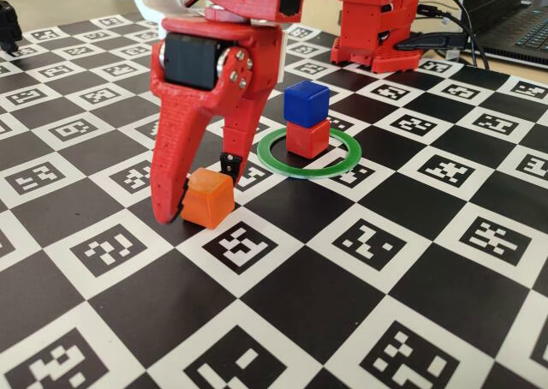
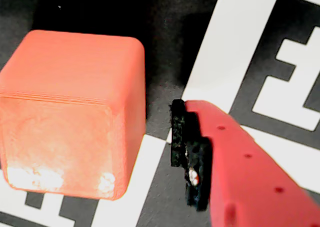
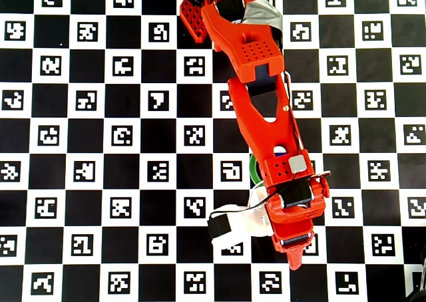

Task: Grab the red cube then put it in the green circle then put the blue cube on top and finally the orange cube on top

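The orange cube [image 1: 208, 198] rests on the checkered mat, left of and nearer than the green circle [image 1: 300, 171]. My red gripper [image 1: 199, 192] is lowered over it and open, one finger on each side. In the wrist view the orange cube [image 2: 70, 112] fills the left, and a dark gap separates it from the black pad of the right finger [image 2: 191, 152]; the other finger is out of frame. Inside the green circle stands the red cube [image 1: 308, 138] with the blue cube [image 1: 306, 104] stacked on it. In the overhead view the arm [image 3: 266, 116] hides all cubes; only a sliver of the green circle [image 3: 253, 169] shows.
The mat [image 1: 360, 243] is a black and white board of printed markers. A red robot base [image 1: 377, 20] with cables stands at the back, behind the stack. A laptop [image 1: 514, 29] lies at the back right, off the mat.
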Tool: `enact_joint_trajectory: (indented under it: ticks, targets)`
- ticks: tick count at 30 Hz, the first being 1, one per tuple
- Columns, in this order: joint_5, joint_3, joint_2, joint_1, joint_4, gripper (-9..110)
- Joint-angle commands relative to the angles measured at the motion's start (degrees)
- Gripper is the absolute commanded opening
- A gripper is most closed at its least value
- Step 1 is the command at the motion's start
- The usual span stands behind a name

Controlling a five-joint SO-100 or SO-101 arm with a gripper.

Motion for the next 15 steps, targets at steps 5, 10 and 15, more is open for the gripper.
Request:
enact_joint_trajectory:
  ticks: [5, 10, 15]
  targets:
    - [0.09, -5.36, 2.02, 0.7, -1.41, 40]
    - [0.44, -5.45, 1.93, 0.53, -1.58, 40]
    - [0.7, -5.45, 1.67, 0.53, -1.58, 37]
